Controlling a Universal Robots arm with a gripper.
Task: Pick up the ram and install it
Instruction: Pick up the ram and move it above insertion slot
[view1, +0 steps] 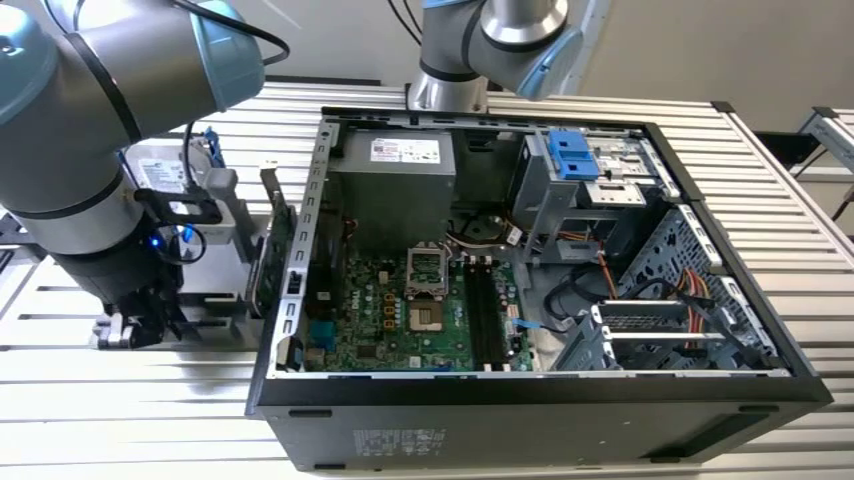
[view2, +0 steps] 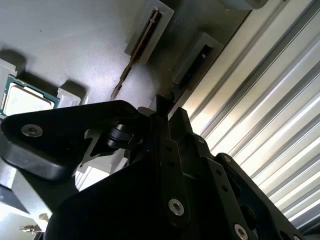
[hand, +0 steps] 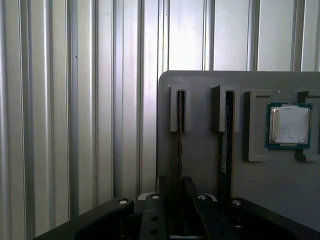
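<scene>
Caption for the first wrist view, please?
Hand at the ram, slotted edge-on in a gray holder beside a processor chip.

ram (hand: 179, 145) hemmed by neighbouring stick (hand: 223, 150), holder posts (hand: 172, 112)

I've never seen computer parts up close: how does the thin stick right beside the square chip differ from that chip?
The stick stands on its edge in a slot, while the chip lies flat. The stick is long, narrow and dark; the chip is square, with a silver top and a green rim. Both sit on the same gray plate.
</scene>
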